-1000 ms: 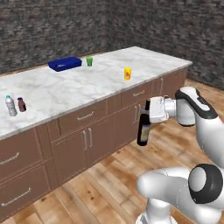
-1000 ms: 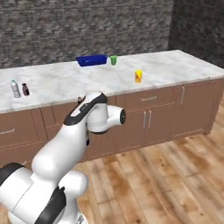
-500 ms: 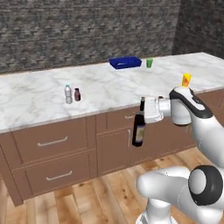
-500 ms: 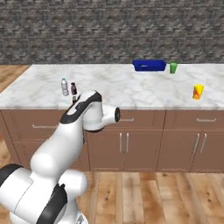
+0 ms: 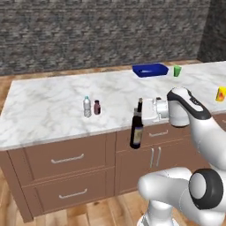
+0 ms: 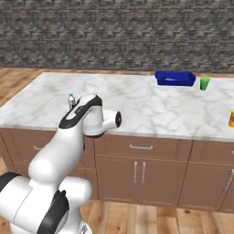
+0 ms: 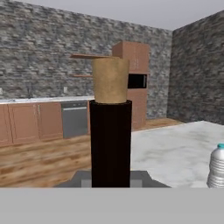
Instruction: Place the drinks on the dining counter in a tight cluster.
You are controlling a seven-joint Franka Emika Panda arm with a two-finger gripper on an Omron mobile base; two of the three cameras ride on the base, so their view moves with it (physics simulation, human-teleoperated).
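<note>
2 drinks, the water bottle (image 5: 87, 106) and tiny bottle (image 5: 97, 107), stood together on the dining counter (image 5: 48, 110), while the gripper (image 5: 142, 115), apparently clamped on the wine bottle (image 5: 136, 128) at the counter's edge, needed to lift clear and set it gently beside them.

**Item Count: Dining Counter Area**

Drinks: three bottles in total.
- One wine bottle (image 5: 136, 130), dark, with a tan cork end visible in the hand view.
- One water bottle (image 5: 87, 107), small and clear.
- One purple-brown bottle (image 5: 97, 107), the smallest of the three.

Other tabletop items: three.
- One blue tray (image 5: 150, 69).
- One green cup (image 5: 177, 71).
- One yellow-orange container (image 5: 221, 94).

Furniture: one dining counter (image 5: 44, 106) with a marble top. Five metal drawer and door handles can be counted on its front in the left base view.

Robot: one arm, one gripper (image 5: 142, 115).
</note>
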